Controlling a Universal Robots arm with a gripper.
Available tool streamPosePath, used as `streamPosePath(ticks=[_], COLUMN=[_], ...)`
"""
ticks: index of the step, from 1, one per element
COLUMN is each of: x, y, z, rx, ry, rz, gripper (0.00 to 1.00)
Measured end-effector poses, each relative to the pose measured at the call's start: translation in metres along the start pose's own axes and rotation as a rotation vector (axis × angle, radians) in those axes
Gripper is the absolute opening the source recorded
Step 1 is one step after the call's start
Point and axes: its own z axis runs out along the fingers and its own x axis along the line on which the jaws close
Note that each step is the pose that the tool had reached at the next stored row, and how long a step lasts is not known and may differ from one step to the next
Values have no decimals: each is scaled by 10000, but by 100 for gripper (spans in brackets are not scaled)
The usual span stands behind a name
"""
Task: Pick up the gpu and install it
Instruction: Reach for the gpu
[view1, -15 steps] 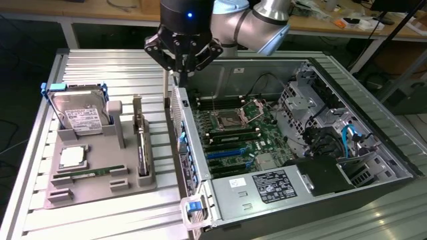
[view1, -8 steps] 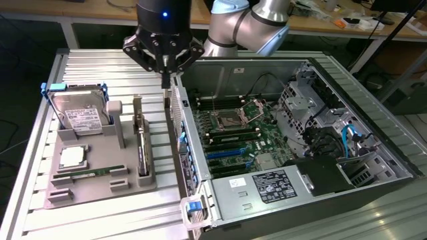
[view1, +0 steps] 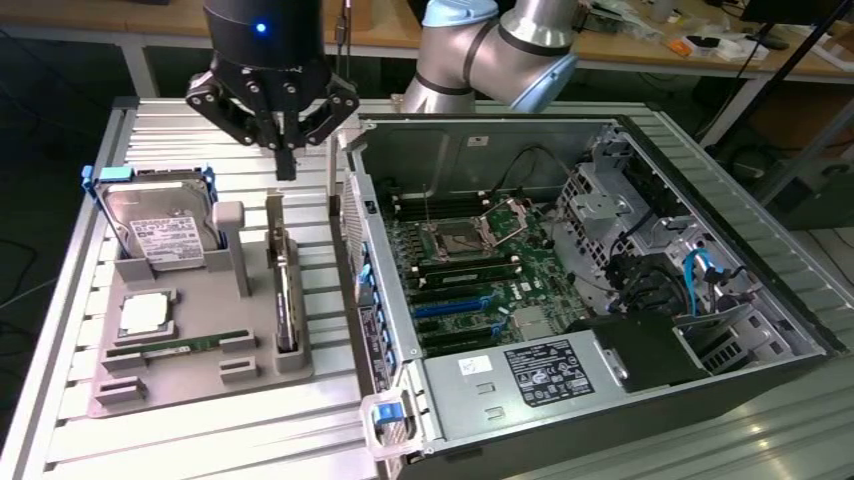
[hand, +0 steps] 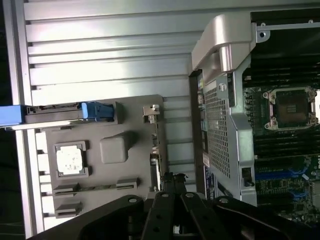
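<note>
The gpu (view1: 282, 285) stands on its edge in a slot of the grey holder tray (view1: 200, 375), a thin dark card with a silvery bracket at its far end. In the wrist view the gpu (hand: 155, 150) appears edge-on beside the tray's rim. My gripper (view1: 284, 170) hangs above the card's far end, clear of it, with its fingers shut together and nothing between them. From the wrist the gripper (hand: 173, 179) points down close to the card's line.
On the same tray sit a silver hard drive (view1: 160, 228) in a blue frame, a processor chip (view1: 144, 315) and a green RAM stick (view1: 180, 346). The open computer case (view1: 747, 300) lies on the exterior view's right, its motherboard (view1: 467, 270) exposed.
</note>
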Motion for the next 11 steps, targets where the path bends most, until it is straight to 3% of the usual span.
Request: streamPosePath(ticks=[7, 11], x=[301, 333], y=[-20, -23], z=[5, 7], rx=[1, 1], ry=[11, 15], rz=[-1, 0], gripper=[11, 11])
